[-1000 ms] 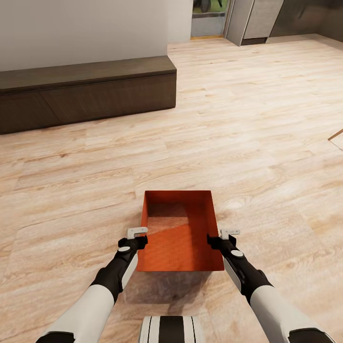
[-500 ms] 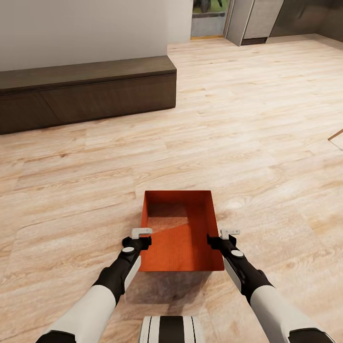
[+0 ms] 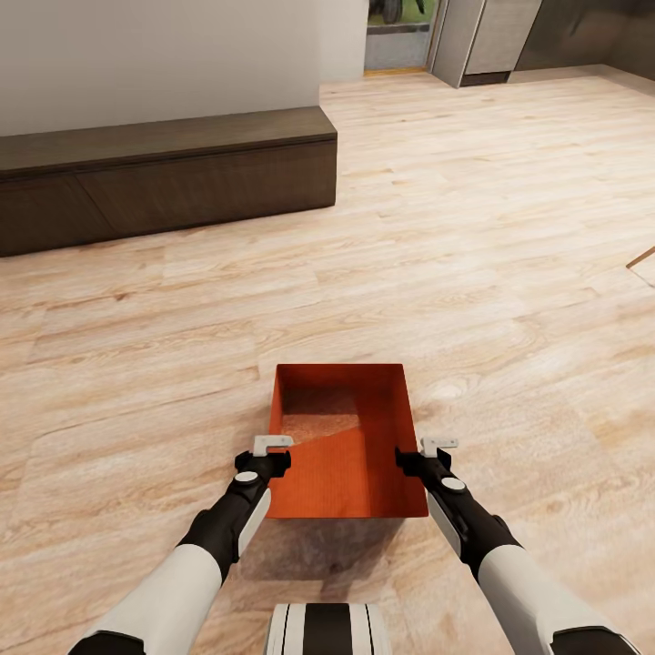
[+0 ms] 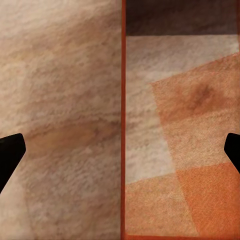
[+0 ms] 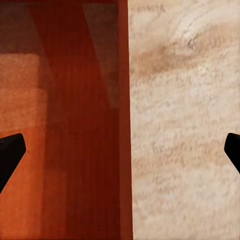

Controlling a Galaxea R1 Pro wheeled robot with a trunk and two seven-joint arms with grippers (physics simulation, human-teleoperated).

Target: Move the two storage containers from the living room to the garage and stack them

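Observation:
One orange-red storage container [image 3: 350, 455] sits open-top on the light wood plank floor of the living room, just ahead of my base. My left gripper [image 3: 277, 450] stands open astride its left wall near the near corner. My right gripper [image 3: 420, 452] stands open astride its right wall. In the left wrist view the container's thin rim [image 4: 122, 125] runs midway between the wide-apart fingertips [image 4: 10, 155]. The right wrist view has the container's wall [image 5: 124, 125] centred between the dark fingertips [image 5: 10, 155], with the bin's inside [image 5: 60, 150] on one side and floor on the other.
A long, low dark-brown cabinet [image 3: 164, 173] stands against the pale wall at the far left. A doorway [image 3: 396, 36] and grey cabinetry [image 3: 491, 36] lie at the far end. A wooden edge [image 3: 641, 257] pokes in at the right. Wood floor stretches ahead and to the right.
My left gripper has shifted slightly to the right, closer over the container's left wall. The right gripper and the container have not moved.

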